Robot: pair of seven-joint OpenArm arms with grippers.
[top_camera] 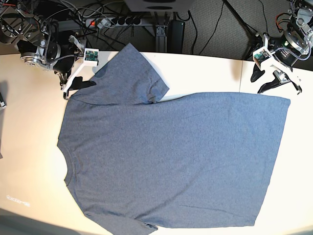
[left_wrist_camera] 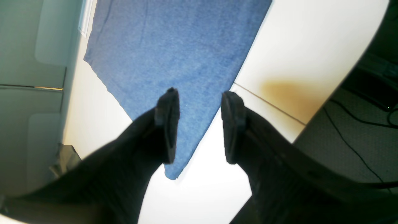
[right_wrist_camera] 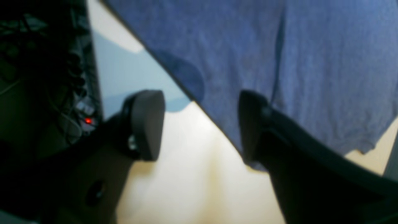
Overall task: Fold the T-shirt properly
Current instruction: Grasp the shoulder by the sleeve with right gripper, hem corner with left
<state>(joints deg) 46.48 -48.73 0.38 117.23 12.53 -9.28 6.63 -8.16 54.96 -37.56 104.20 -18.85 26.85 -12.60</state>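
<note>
The blue-grey T-shirt (top_camera: 171, 156) lies spread flat on the white table (top_camera: 205, 73), plain side up, with the neck to the left and the hem to the right. One sleeve (top_camera: 129, 73) points to the back. My left gripper (top_camera: 260, 82) is open and empty, high above the table, near the far hem corner (left_wrist_camera: 174, 168). My right gripper (right_wrist_camera: 199, 124) is open and empty at the shoulder edge of the back sleeve (right_wrist_camera: 248, 62), and also shows in the base view (top_camera: 67, 90).
A power strip with cables (top_camera: 112, 20) and dark carpet lie behind the table's back edge. A seam (top_camera: 240, 73) crosses the table near the left arm. A dark object (top_camera: 2, 100) sits at the far left edge. The shirt's lower sleeve (top_camera: 142, 226) reaches the front edge.
</note>
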